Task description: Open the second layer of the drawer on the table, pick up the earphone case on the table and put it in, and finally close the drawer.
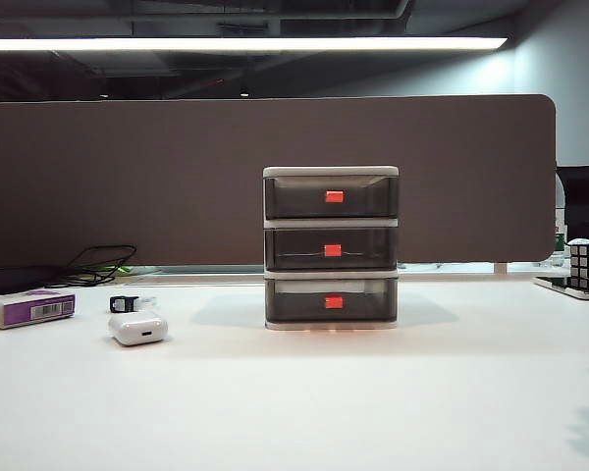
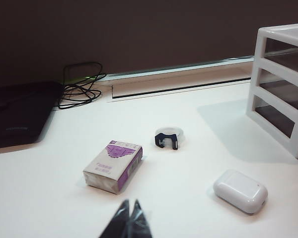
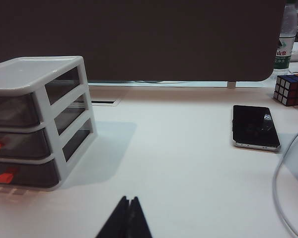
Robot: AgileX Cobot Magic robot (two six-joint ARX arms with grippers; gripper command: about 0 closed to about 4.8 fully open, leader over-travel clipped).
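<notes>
The white-framed drawer cabinet (image 1: 331, 247) stands mid-table with all three smoky drawers pushed in; the second layer (image 1: 331, 249) carries a red-orange handle (image 1: 333, 250). The cabinet also shows in the left wrist view (image 2: 283, 84) and the right wrist view (image 3: 37, 124). The glossy white earphone case (image 1: 137, 328) lies on the table (image 1: 393, 402) to the cabinet's left, also seen as the case (image 2: 240, 191). My left gripper (image 2: 130, 202) is shut and empty, held back from the case. My right gripper (image 3: 128, 199) is shut and empty, off to the cabinet's right. Neither arm shows in the exterior view.
A white-and-purple box (image 1: 27, 308) and a small black clip (image 1: 124, 304) lie near the case. Black cables (image 2: 79, 87) and a dark pad (image 2: 17, 111) sit at the back left. A phone (image 3: 255, 126), a Rubik's cube (image 3: 289, 89), a bottle (image 3: 284, 44) and a white cable (image 3: 283, 193) lie on the right.
</notes>
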